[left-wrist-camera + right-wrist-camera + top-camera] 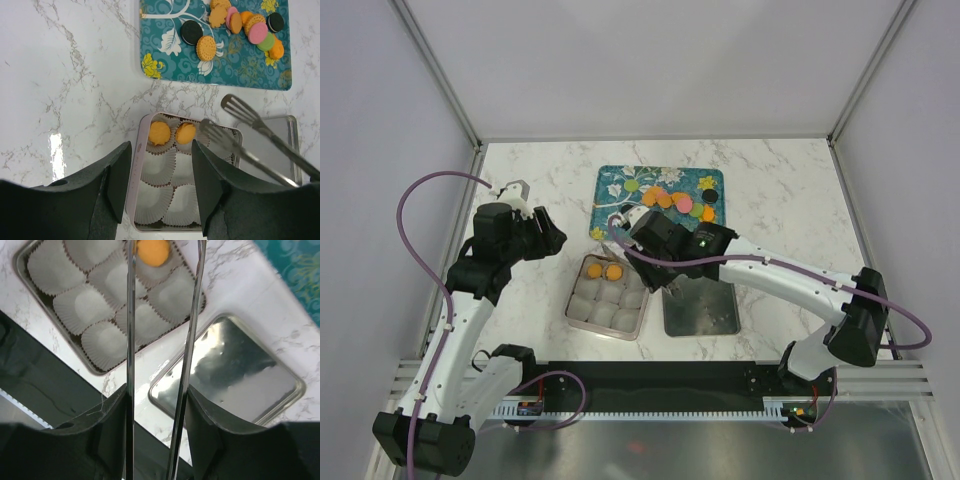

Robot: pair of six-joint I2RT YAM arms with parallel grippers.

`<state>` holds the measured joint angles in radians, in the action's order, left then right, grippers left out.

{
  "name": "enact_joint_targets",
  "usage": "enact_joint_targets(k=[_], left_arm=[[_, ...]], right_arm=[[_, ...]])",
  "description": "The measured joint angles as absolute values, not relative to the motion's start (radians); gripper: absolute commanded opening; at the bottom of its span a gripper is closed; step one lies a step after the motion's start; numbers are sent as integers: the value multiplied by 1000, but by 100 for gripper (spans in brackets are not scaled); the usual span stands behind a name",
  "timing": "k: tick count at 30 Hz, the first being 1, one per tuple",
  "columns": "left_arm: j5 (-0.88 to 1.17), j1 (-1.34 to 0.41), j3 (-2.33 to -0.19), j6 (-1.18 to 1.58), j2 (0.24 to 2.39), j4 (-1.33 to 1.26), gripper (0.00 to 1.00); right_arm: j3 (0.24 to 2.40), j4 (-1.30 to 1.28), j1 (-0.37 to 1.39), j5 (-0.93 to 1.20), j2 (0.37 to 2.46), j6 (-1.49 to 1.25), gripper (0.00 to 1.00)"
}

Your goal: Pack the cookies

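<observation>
Cookies (675, 201), mostly orange with pink, green and black ones, lie heaped on the teal tray (615, 180); they also show in the left wrist view (250, 25). Two orange cookies (172, 133) sit in the back paper cups of the pink tin (571, 300). My right gripper (156, 405) is shut on metal tongs (130, 315). The tongs' tips (220, 115) hang spread and empty over the tin's back right corner. My left gripper (161, 155) is open and empty, above the bare table left of the tin.
A shiny metal lid (700, 305) lies upside down right of the tin, also in the right wrist view (240, 370). The tin's other white paper cups (100, 290) are empty. A black strip (650, 385) runs along the table's near edge.
</observation>
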<state>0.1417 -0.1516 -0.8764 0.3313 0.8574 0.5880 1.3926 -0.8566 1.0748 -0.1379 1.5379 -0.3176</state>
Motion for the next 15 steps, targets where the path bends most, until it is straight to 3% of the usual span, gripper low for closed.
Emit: enact_joint_targets(k=[8, 15], left_arm=[[142, -152, -876, 331, 857, 588, 59], [142, -152, -876, 331, 857, 588, 59]], right_arm=[[1444, -841, 857, -140, 1568, -268, 53], [1464, -822, 782, -112, 1686, -229, 57]])
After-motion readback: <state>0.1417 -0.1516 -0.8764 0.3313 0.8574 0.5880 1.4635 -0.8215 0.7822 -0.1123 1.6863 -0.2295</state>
